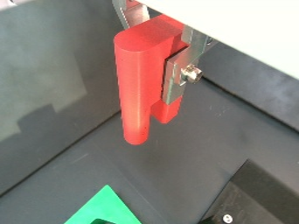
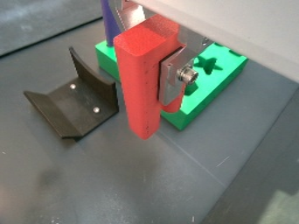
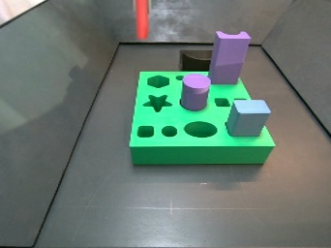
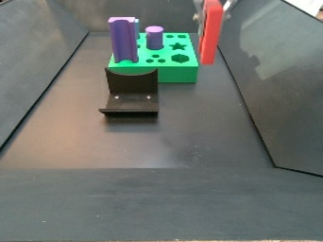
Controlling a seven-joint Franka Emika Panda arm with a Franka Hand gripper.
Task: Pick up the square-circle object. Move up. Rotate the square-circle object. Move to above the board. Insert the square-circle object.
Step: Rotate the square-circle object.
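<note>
My gripper [image 1: 160, 74] is shut on the red square-circle object [image 1: 140, 83], which hangs upright below the silver fingers [image 1: 180, 73]. It is also held in the gripper [image 2: 152, 74] in a wrist view, where the object [image 2: 140, 83] hangs in the air. The green board [image 2: 211, 79] lies behind and below it. In a side view the object [image 4: 211, 33] is in the air beside the board [image 4: 171, 68]. In a side view it [image 3: 142, 17] shows beyond the board [image 3: 195, 126], whose star, hexagon, circle, oval and square holes are open.
A tall purple block [image 3: 230, 56], a purple cylinder [image 3: 195, 92] and a light-blue cube [image 3: 249, 117] stand on the board. The dark fixture [image 4: 131, 95] stands on the floor next to the board and shows in a wrist view [image 2: 76, 105]. Grey walls enclose the floor.
</note>
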